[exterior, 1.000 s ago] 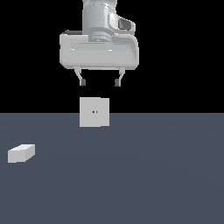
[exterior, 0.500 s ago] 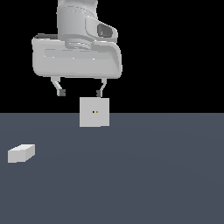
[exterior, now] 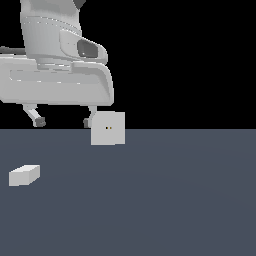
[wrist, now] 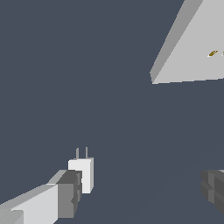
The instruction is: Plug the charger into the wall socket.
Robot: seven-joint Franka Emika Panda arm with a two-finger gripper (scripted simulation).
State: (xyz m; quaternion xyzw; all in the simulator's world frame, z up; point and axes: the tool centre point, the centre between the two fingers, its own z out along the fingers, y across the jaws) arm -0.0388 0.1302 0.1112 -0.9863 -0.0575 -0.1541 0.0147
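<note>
The gripper (exterior: pixel 61 121) hangs with jaws released and empty at upper left, the charger (exterior: pixel 24 175) lying below them toward the lower left on the tabletop (exterior: pixel 165 200).

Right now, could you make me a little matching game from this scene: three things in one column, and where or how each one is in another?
Things:
1. small off-white brick-shaped charger
2. square off-white wall socket plate
3. robot's grey gripper

Descriptions:
A. stands upright, two tiny holes at its centre
B. hangs above the floor, jaws apart, holding nothing
C. lies on the dark floor at the exterior view's left

Pairs: 1-C, 2-A, 3-B
</note>
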